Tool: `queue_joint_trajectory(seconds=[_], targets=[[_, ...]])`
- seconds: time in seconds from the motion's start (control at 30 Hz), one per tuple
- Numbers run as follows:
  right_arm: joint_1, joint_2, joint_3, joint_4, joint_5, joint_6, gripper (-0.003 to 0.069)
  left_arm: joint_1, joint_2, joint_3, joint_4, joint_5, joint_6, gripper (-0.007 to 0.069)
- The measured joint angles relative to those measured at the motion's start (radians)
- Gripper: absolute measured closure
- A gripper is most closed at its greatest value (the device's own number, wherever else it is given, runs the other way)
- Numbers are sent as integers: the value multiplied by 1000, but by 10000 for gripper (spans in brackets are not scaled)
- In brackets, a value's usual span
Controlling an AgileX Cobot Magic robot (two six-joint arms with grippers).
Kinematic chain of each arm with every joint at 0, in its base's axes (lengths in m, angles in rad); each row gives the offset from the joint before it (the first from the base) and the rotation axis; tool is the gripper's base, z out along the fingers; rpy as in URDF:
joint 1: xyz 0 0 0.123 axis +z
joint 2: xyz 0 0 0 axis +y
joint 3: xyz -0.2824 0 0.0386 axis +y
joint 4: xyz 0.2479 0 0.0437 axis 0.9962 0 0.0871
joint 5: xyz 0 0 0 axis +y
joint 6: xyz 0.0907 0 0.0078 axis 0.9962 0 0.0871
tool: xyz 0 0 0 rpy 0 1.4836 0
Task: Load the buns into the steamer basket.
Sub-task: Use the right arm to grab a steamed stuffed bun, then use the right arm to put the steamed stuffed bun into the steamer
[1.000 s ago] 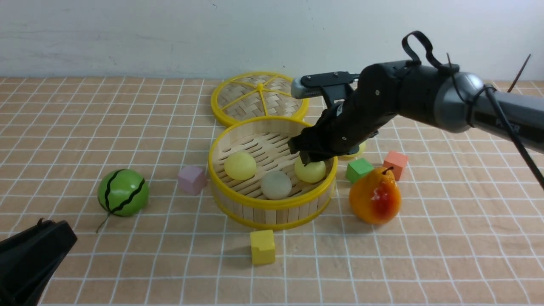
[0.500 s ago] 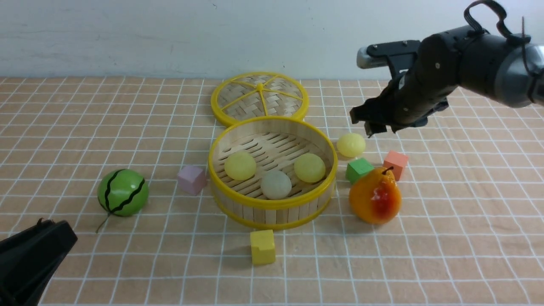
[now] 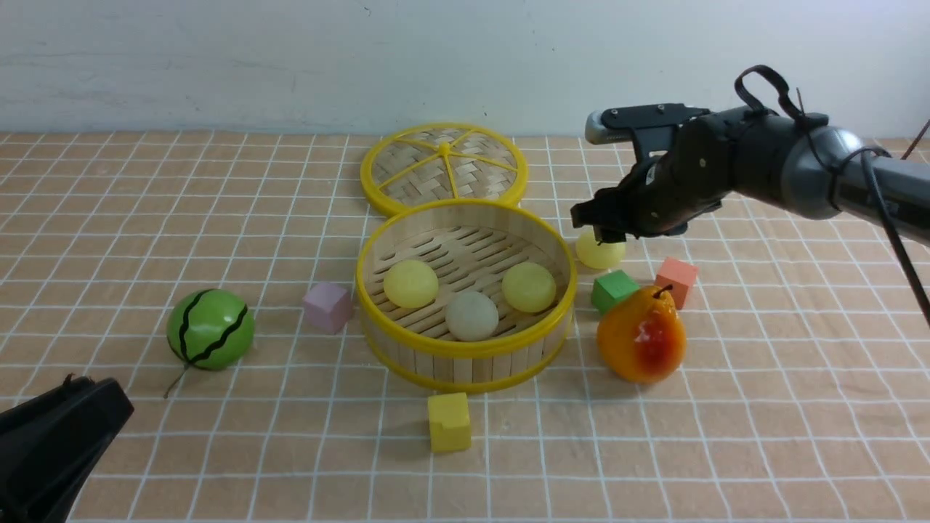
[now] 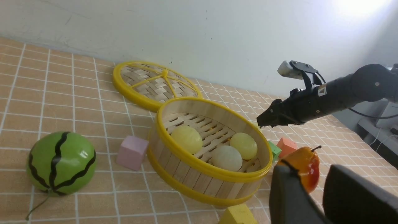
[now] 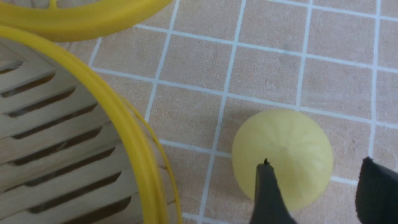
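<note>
The steamer basket [image 3: 465, 350] stands mid-table and holds three buns: a pale yellow one [image 3: 410, 283], an off-white one [image 3: 472, 315] and another pale yellow one [image 3: 530, 287]. The fourth bun [image 3: 600, 253], pale yellow, lies on the table just right of the basket. My right gripper [image 3: 607, 234] is open right above it. In the right wrist view this bun [image 5: 289, 140] sits between and below the fingers [image 5: 267, 193], off to one side, with the basket rim [image 5: 130, 133] beside it. My left gripper [image 4: 309, 169] is open and empty at the near left [image 3: 58, 436].
The woven lid [image 3: 444, 167] lies behind the basket. A watermelon ball [image 3: 211, 328] is at the left, with a pink cube [image 3: 328, 306] beside the basket. A pear [image 3: 641, 334], a green cube [image 3: 614, 290] and an orange cube [image 3: 676, 280] crowd the fourth bun. A yellow cube [image 3: 448, 421] sits in front.
My right gripper left the third bun in the basket, rose and swung right, then came down and back left over the bun on the table. The left arm has not moved.
</note>
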Motion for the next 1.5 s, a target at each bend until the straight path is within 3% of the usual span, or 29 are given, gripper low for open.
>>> queue_joint_trajectory(seconds=[0.7, 0.87, 1.03, 1.4, 1.5], targets=[[0, 96, -79, 4, -36, 3, 308, 0, 0, 0, 0, 23, 0, 429], [0, 99, -79, 4, -47, 4, 417, 0, 0, 0, 0, 25, 0, 425], [0, 98, -79, 4, -52, 4, 629, 0, 0, 0, 0, 26, 0, 424], [7, -53, -79, 20, 14, -50, 655, 0, 0, 0, 0, 26, 0, 419], [41, -124, -79, 97, 26, -121, 655, 0, 0, 0, 0, 27, 0, 416]])
